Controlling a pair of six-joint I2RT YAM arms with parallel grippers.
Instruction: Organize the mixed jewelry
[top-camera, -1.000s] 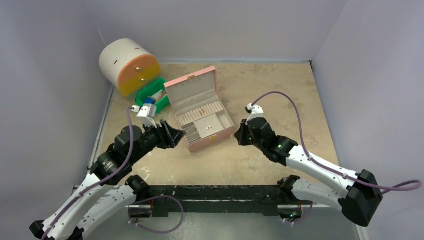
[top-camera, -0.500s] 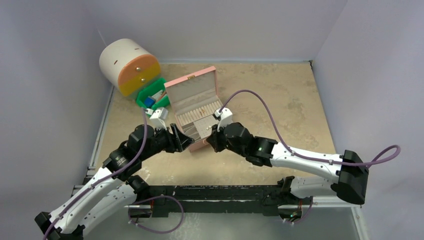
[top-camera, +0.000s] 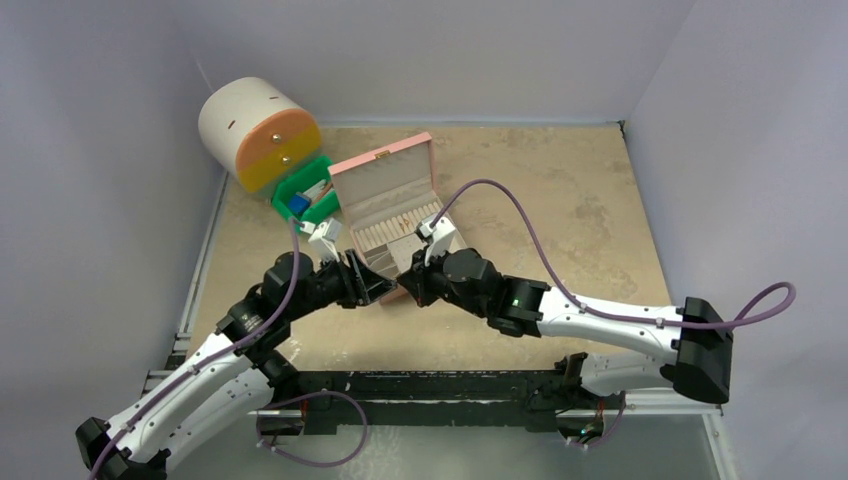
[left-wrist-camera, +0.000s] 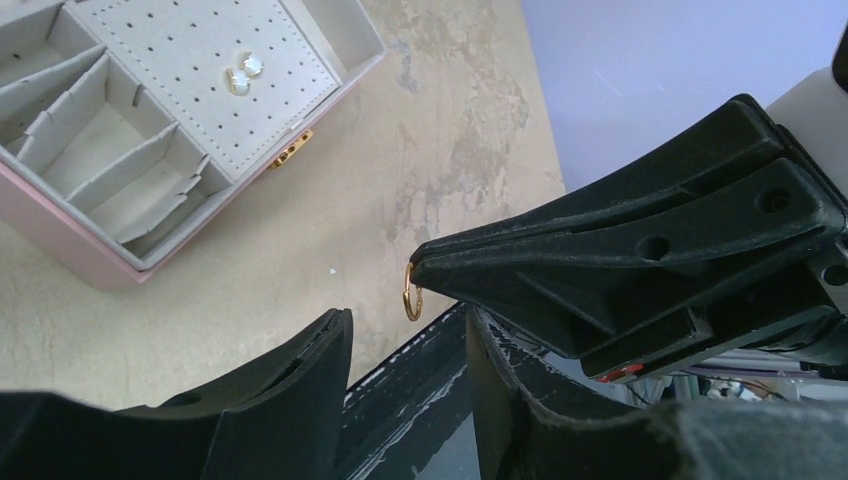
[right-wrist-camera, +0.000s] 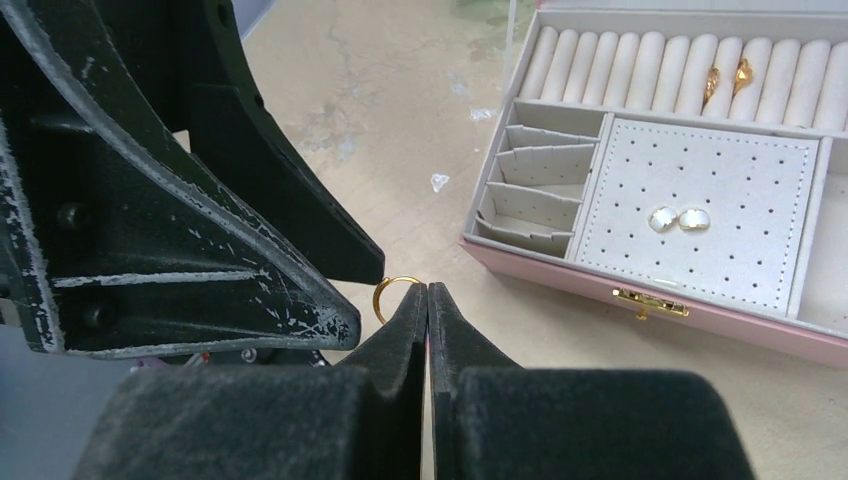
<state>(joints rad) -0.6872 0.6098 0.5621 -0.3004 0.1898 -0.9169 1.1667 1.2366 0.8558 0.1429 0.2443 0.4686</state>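
Right end effector (right-wrist-camera: 428, 300) clamped on gold ring (right-wrist-camera: 393, 291) above counter (right-wrist-camera: 400, 120). Left end effector (left-wrist-camera: 408, 335) fingers apart, just beside ring.

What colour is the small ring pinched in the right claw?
Gold; the ring shows best in the left wrist view.

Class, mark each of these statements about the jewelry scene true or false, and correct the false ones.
1. The right gripper pinches a gold ring. True.
2. The left gripper is shut on that ring too. False: its fingers stand apart.
3. The pink box is closed. False: its lid is up.
4. In the box's roll slots sit two gold rings. True.
5. The dotted panel is bare. False: two pale studs sit on it.
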